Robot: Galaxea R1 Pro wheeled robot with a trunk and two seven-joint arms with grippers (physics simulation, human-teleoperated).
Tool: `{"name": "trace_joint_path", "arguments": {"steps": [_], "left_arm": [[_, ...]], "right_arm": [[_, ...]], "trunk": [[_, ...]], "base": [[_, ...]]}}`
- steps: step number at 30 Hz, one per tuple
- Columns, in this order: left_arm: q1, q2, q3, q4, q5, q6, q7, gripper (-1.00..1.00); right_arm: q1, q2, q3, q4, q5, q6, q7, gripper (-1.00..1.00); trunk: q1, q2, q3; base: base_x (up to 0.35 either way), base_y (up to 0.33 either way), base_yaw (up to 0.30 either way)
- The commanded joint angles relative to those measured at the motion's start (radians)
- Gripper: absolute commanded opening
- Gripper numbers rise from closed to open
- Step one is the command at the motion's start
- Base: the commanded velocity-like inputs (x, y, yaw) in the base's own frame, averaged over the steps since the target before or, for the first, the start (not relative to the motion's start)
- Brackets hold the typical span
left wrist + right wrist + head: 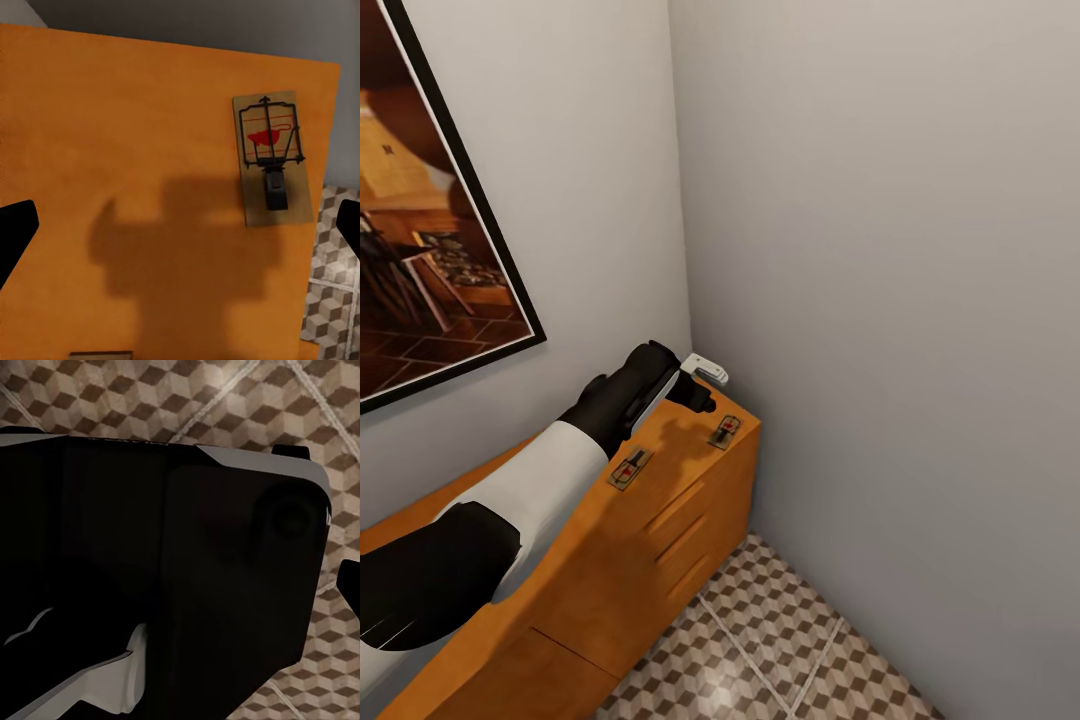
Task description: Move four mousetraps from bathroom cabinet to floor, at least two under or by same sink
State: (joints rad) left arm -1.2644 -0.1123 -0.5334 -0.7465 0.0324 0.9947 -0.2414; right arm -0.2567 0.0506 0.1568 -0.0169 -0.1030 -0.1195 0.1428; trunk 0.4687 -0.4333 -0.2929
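Your left arm reaches out over the cabinet (660, 520), left gripper (695, 385) hovering above the top near the corner wall. In the left wrist view the 2 fingertips (15, 229) sit at opposite edges of the frame with nothing between them, so the jaws stand wide and empty. 2 mousetraps are visible on the cabinet top: the near mousetrap (630, 468) beside your forearm, and the far mousetrap (724, 431) close to the cabinet's end edge. In the left wrist view the far mousetrap (270, 159) lies flat, long axis roughly parallel to the front edge, red bait pad toward the end edge and the dark block toward the near mousetrap. Risks: it's thin and flat, so a descent off-centre probably just pushes it, and a push sideways could slide it off the front onto the bathroom floor (780, 640). Close across the short axis, or the fingers will likely skid off the wire parts. Also watch your forearm, it passes just beside the near mousetrap and could sweep it. The right wrist view has dark robot body over floor tiles, with 1 dark tip at the frame edge; can't tell the right jaws' state.
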Motion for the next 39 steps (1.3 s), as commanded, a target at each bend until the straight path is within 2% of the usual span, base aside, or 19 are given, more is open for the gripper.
{"name": "trace_joint_path", "arguments": {"steps": [1,9,21,39], "left_arm": [[-0.001,0.0,-0.002,0.0,0.003,0.004,0.001,1.0],[-0.001,0.0,-0.002,0.001,0.003,0.004,0.001,1.0],[-0.001,-0.002,-0.003,0.002,0.004,0.004,0.0,1.0],[0.001,-0.002,-0.003,0.001,0.004,0.004,0.001,1.0]], "right_arm": [[-0.001,0.0,0.008,0.002,-0.011,-0.004,0.003,1.0],[-0.001,0.0,0.008,0.002,-0.011,-0.004,0.003,1.0],[-0.001,0.0,0.008,0.002,-0.011,-0.005,0.003,1.0],[-0.001,0.0,0.008,0.003,-0.011,-0.005,0.003,1.0]], "trunk": [[0.0,-0.002,-0.002],[0.0,-0.002,-0.002],[0.0,-0.002,-0.002],[0.0,-0.002,-0.002]], "base": [[0.0,0.0,0.0],[0.009,0.0,0.0],[0.146,0.0,0.0],[0.01,0.0,0.0]]}}
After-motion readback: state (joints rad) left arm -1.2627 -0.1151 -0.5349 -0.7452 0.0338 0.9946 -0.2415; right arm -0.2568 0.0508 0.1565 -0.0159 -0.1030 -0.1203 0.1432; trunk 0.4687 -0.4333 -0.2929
